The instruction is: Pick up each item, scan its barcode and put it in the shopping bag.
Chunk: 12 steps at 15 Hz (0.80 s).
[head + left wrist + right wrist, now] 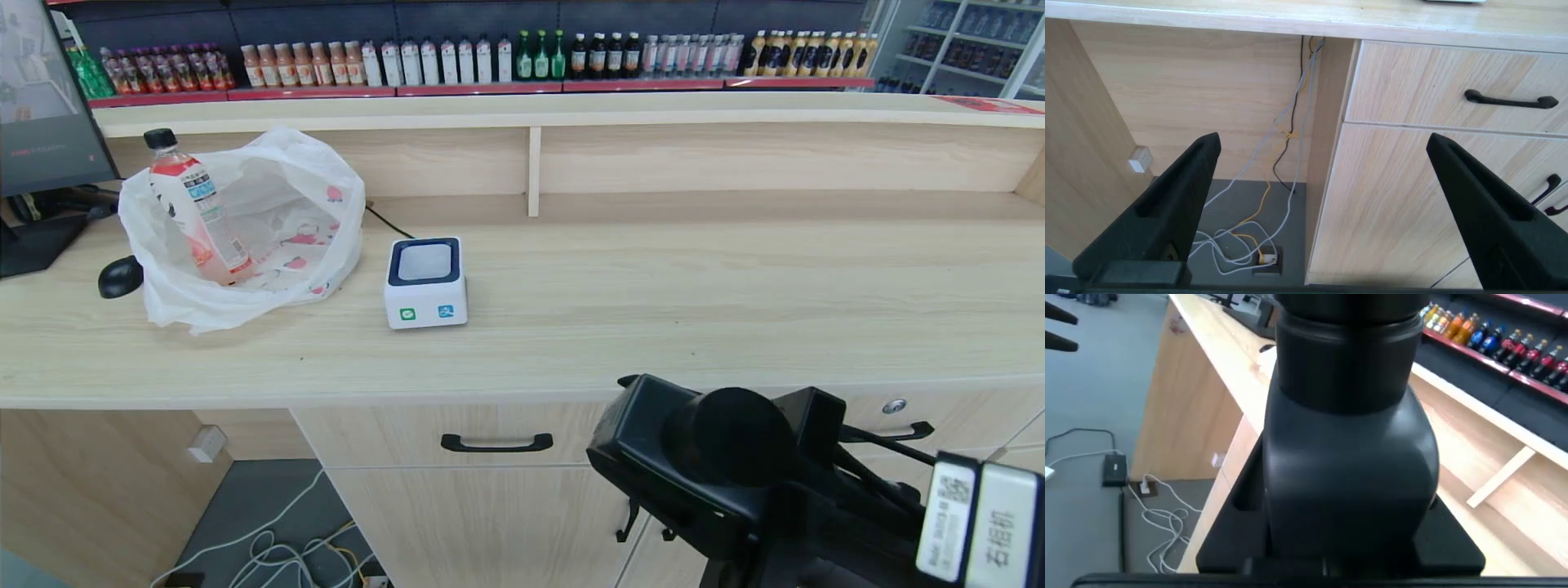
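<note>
Down in front of the counter, the left pincer (1323, 143) hangs with its two black fingers (1167, 212) spread wide and nothing between them. Straight ahead of it stands the pale wooden cabinet front (1429, 188) with a black bar-shaped drawer handle (1511, 100). Next to the cabinet is an open knee-space where thin white, yellow and black cables (1288, 135) trail down towards the grey floor. A small white wall socket (1140, 159) sits on the side panel of that space.

The right pincer (816, 498) sits higher, above the level of the worktop. It is partly closed on a black object.

Beyond both pincers runs the light wooden counter top (653, 310). Nearest on it, ahead and to the left of the right pincer, stands a white cube-shaped barcode scanner (425, 282) with a dark blue frame round its pale window. Just past the scanner, farther from the right pincer, a white plastic shopping bag with pink prints (326, 204) stands open. A clear plastic bottle of pink drink with a black cap (200, 214) leans inside the bag, foot down and cap tilted away from the scanner, well apart from either pincer. A black computer mouse (120, 276) lies just beside the bag's far side, and a dark monitor (49, 98) stands beyond it. Farthest off, behind a raised wooden ledge (531, 114), a red-edged shelf (482, 86) carries rows of drink bottles.
</note>
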Available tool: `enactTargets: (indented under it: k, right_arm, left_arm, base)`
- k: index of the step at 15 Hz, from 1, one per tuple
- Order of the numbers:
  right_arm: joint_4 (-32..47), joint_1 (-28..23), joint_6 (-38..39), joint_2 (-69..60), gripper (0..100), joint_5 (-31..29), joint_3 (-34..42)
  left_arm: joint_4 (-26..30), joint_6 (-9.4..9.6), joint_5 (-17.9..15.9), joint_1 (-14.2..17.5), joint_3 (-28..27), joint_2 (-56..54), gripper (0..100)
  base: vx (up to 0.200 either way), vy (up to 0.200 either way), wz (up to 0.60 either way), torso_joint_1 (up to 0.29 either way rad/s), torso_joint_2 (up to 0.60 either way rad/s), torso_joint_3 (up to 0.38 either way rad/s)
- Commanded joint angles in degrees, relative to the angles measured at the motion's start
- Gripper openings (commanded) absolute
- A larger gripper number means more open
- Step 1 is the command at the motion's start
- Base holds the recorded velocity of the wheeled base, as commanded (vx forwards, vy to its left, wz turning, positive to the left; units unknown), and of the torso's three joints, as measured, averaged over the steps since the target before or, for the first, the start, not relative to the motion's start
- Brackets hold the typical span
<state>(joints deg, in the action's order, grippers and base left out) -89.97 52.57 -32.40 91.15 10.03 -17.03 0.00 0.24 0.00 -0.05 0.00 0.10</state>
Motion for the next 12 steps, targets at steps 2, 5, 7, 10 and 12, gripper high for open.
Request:
enactTargets:
  k: [2, 5, 7, 10, 12]
  right_arm:
    - [-0.03, -1.15, 3.66, -0.36, 0, -0.01, -0.72]
    - [-0.03, -1.41, 16.85, -1.15, 0, -8.01, -6.79]
    - [-0.03, -1.77, 28.1, 0.87, 0, -19.53, -12.15]
    - [-0.03, -3.87, 29.94, 3.42, 0, -19.88, -15.84]
    - [-0.03, -4.49, 31.26, 3.86, 0, -20.23, -15.75]
  left_arm:
    - [0.0, 0.02, 0.0, -0.04, 0.0, -0.01, 100]
    - [0.0, 0.02, 0.0, -0.04, 0.0, -0.01, 100]
    - [0.0, 0.02, 0.0, -0.04, 0.0, -0.01, 100]
    - [0.0, 0.02, 0.0, 0.05, 0.0, -0.01, 100]
    - [0.0, 0.02, 0.0, 0.05, 0.0, -0.01, 100]
  base:
    - [0.0, 0.0, 0.0, 0.0, 0.0, 0.0]
    - [0.0, 0.0, 0.0, 0.0, 0.0, 0.0]
    - [0.0, 0.0, 0.0, 0.0, 0.0, 0.0]
    - [0.0, 0.0, 0.0, 0.0, 0.0, 0.0]
    - [0.0, 0.0, 0.0, 0.0, 0.0, 0.0]
